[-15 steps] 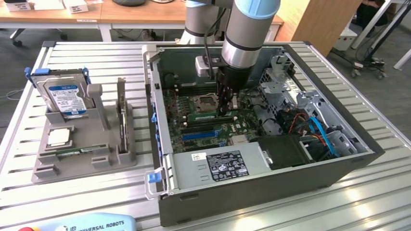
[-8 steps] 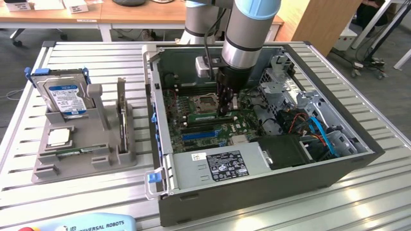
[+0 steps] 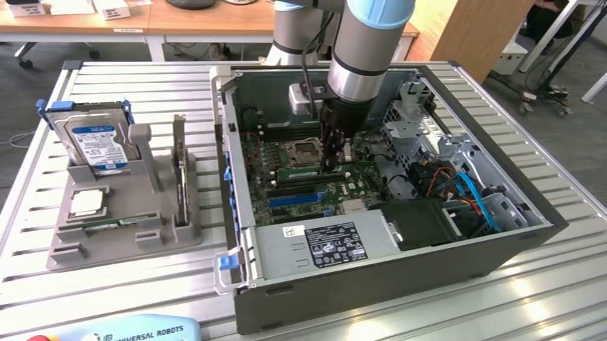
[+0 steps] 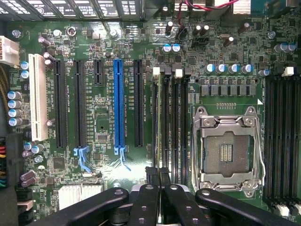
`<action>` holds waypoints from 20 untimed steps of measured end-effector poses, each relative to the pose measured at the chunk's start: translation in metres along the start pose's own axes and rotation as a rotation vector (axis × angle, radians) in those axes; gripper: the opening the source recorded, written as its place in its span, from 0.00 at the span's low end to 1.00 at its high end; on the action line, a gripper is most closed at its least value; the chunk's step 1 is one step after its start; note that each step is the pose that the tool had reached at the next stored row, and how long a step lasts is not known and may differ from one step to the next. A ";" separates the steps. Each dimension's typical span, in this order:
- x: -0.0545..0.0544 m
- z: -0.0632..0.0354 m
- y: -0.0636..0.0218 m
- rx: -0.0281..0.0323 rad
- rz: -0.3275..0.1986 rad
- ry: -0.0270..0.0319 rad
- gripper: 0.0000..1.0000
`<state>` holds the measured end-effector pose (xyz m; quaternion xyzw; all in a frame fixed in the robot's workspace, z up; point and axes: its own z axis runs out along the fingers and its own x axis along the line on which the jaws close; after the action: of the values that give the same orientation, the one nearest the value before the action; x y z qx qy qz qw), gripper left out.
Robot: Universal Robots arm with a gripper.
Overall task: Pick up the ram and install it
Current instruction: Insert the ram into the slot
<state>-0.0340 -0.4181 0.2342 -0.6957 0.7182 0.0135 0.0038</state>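
Arm reaches down into the open computer case (image 3: 379, 288) on the slatted tabletop (image 3: 541, 298). Tool (image 3: 330, 165) sits low over the motherboard (image 3: 284, 190), at the exterior view's right end of the memory slots (image 4: 169, 117), beside the processor socket (image 4: 226, 150), pins showing.

Wrist view: tool (image 4: 158, 175) fingers (image 4: 151, 178) drawn in to a thin gap, lined up with one slot.

The ram (image 3: 301, 172) reads as a bright green strip on edge along those slots, one end at the tool's tips and seemingly pinched there. Seated in the slot or not, cannot tell.

Grey holder (image 3: 124, 245) on the exterior view's left, well apart. It carries a hard drive (image 3: 95, 142), a processor chip (image 3: 87, 204) and another green strip (image 3: 114, 226) lying in it
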 end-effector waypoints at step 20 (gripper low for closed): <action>0.000 0.0014 -0.0005 -0.0028 -0.005 0.0002 0.11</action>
<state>-0.0335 -0.4181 0.2328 -0.6975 0.7165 0.0144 0.0028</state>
